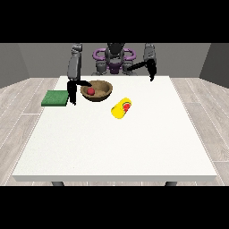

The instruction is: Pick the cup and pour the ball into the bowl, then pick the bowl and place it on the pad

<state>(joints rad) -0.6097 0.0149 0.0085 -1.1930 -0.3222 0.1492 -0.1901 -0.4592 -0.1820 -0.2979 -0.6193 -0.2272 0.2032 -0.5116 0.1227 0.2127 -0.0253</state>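
One cup [121, 109] on side, mouth facing upper right; hand [71, 95] fingers unclear.

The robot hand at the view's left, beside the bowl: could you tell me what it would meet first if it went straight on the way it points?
That robot hand points downward, so it would likely meet the table first, between the pad and the bowl. Depth is unclear.

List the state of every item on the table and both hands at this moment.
Cup: on its side, held by no hand.
Ball: inside the bowl.
Bowl: upright on the table, beside the pad.
Pad: flat, bare.
Hand at the view's left: by the bowl's rim.
Hand at the view's right: raised, holding nothing.
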